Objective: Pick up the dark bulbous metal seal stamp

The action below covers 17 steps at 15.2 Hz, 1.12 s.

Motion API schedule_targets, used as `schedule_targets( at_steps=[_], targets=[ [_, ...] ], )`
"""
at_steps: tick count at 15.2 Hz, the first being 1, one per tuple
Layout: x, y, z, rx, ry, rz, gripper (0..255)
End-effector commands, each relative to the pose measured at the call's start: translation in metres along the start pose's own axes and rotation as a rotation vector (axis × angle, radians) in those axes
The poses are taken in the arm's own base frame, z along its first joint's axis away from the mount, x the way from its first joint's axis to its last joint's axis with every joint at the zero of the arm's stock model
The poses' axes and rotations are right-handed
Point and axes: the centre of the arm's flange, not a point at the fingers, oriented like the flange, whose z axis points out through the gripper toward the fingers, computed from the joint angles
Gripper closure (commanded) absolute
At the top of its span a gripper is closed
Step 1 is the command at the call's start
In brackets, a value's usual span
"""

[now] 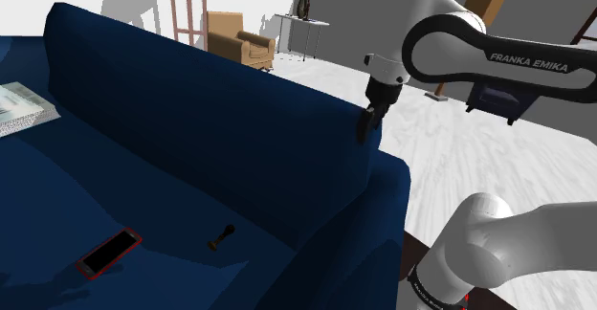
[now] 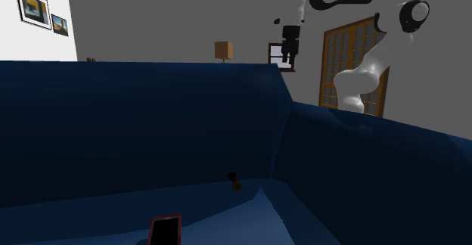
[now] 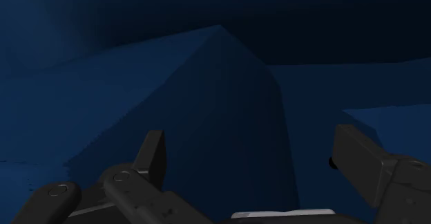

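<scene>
The seal stamp is a small dark piece with a bulbous knob, lying on the seat of a navy blue sofa close to the backrest. In the second exterior view the stamp rests near the inner corner of the seat. My black gripper hangs just above the top corner of the sofa where backrest and armrest meet, far above the stamp. It also hangs above the backrest in the second exterior view. In the wrist view the gripper is open, its fingers wide apart with nothing between them.
A black phone with a red edge lies on the seat to the shoulder view's left of the stamp. A pale book rests farther along the seat. The tall backrest and armrest wall in the seat. A tan armchair stands beyond.
</scene>
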Motion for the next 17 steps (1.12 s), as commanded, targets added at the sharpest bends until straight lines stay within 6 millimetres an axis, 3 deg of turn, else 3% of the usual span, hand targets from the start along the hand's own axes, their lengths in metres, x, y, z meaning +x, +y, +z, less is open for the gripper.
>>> schedule_targets(
  at_steps=[1, 17],
  targets=[
    [0.0, 0.0, 0.0, 0.0, 0.0, 0.0, 0],
    [0.078, -0.117, 0.151, 0.052, -0.006, 0.331, 0]
  ],
)
